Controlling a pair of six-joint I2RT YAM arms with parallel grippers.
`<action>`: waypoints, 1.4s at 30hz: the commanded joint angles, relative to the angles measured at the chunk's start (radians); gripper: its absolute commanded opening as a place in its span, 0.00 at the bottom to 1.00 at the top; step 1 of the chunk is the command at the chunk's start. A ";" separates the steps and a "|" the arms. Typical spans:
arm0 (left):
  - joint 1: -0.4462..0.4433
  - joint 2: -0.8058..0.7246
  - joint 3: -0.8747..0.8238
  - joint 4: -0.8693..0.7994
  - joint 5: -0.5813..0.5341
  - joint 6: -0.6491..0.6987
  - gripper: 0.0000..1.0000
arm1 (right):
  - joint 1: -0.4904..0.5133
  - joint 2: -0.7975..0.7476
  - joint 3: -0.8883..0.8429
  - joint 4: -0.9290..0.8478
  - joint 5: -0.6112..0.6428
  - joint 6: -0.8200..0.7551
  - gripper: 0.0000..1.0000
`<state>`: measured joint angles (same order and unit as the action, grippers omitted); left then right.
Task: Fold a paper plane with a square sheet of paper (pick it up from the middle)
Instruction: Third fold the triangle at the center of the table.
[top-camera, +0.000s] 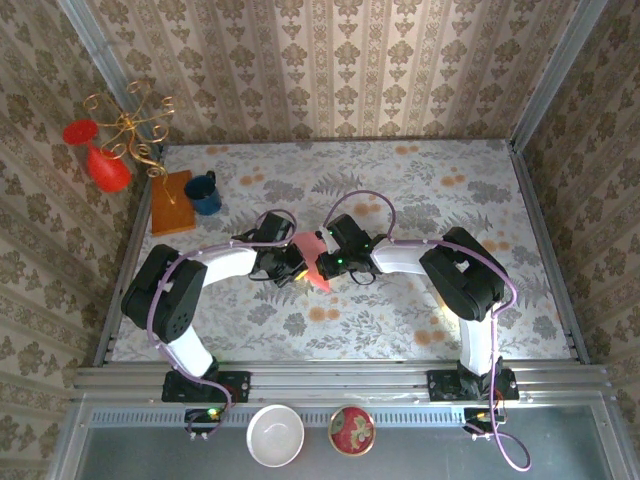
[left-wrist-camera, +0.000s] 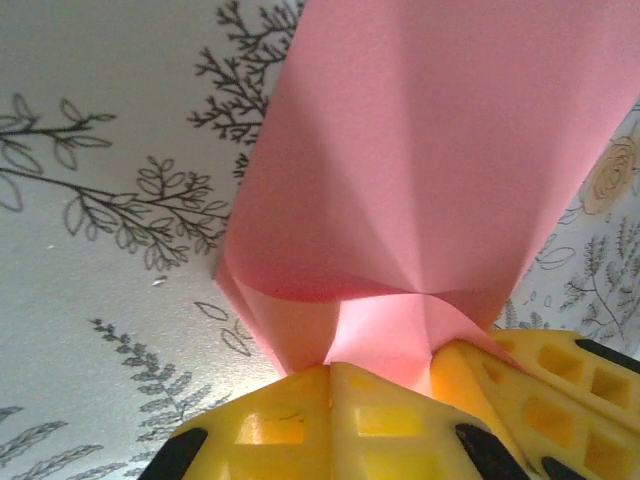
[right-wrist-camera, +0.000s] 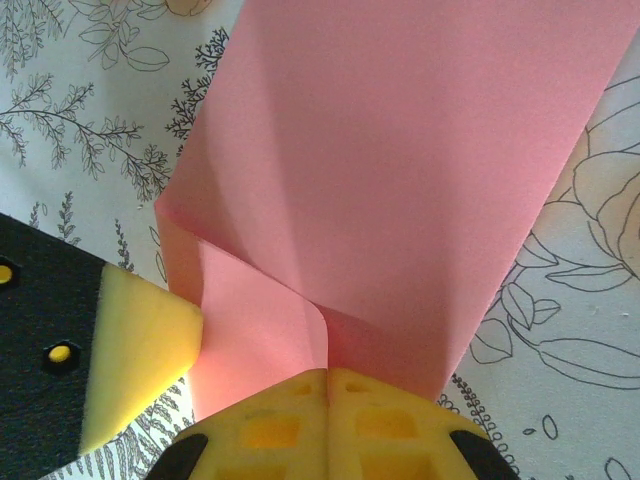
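Note:
The salmon-pink sheet of paper (top-camera: 309, 246) is folded into layers and lies on the middle of the table with both grippers at its edge. My left gripper (top-camera: 297, 264) is shut on its lower edge; in the left wrist view the paper (left-wrist-camera: 420, 170) extends from the closed yellow jaws (left-wrist-camera: 331, 368). My right gripper (top-camera: 328, 262) is shut on the same edge right beside it, and the paper (right-wrist-camera: 400, 170) fans out from its tips (right-wrist-camera: 327, 372). The two grippers almost touch. Whether the folds make a paper plane I cannot tell.
At the back left stand a red vase (top-camera: 105, 165), a gold wire stand (top-camera: 135, 125), an orange-brown board (top-camera: 172, 200) and a blue mug (top-camera: 205, 193). A white bowl (top-camera: 276, 435) and a red patterned bowl (top-camera: 352, 430) sit below the table's front rail.

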<state>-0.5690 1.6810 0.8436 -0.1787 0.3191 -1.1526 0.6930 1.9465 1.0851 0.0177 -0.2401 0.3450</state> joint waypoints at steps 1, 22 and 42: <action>-0.003 0.019 -0.019 -0.022 -0.022 -0.021 0.07 | 0.008 0.045 0.004 -0.089 0.030 0.015 0.00; 0.014 0.071 -0.034 0.007 -0.033 0.009 0.04 | -0.086 -0.205 -0.015 -0.233 -0.070 0.187 0.33; 0.015 0.108 -0.027 0.004 -0.025 0.019 0.04 | 0.019 -0.022 0.195 -0.422 -0.108 0.220 0.09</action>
<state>-0.5613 1.7290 0.8524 -0.0963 0.3435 -1.1484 0.7055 1.8889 1.2449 -0.3305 -0.3302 0.5518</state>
